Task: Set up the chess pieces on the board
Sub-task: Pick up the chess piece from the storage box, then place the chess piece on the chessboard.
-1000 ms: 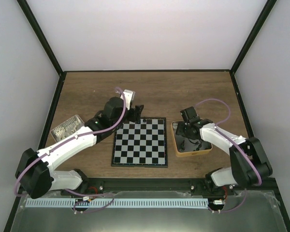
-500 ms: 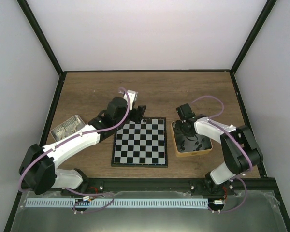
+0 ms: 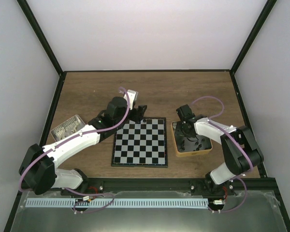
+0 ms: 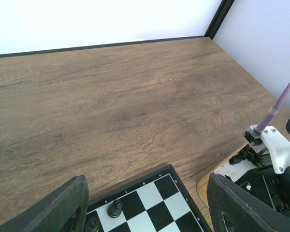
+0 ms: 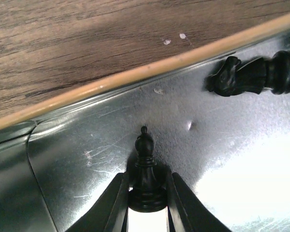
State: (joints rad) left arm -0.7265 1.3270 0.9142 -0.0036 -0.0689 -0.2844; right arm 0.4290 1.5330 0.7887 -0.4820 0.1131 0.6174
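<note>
Tabletop [image 3: 87, 92] unchanged; R claw [image 5: 146, 200] moved to far corner of tin [image 5: 135, 72], gripping bishop [image 5: 145, 159]; L claw [image 4: 147, 193] wide open.

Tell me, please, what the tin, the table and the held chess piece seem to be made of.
Tin: bare metal, likely; silvery, glossy, finely scratched, with glare. Table: wood or wood-look laminate; matte brown grain. Chess piece: black, slightly glossy, probably plastic.

Brown wood-grain tabletop [image 3: 87, 92], boxed by plain white walls [image 3: 145, 34] at far, left and right; black posts [image 3: 41, 36] in both far corners; soft, even light.
</note>
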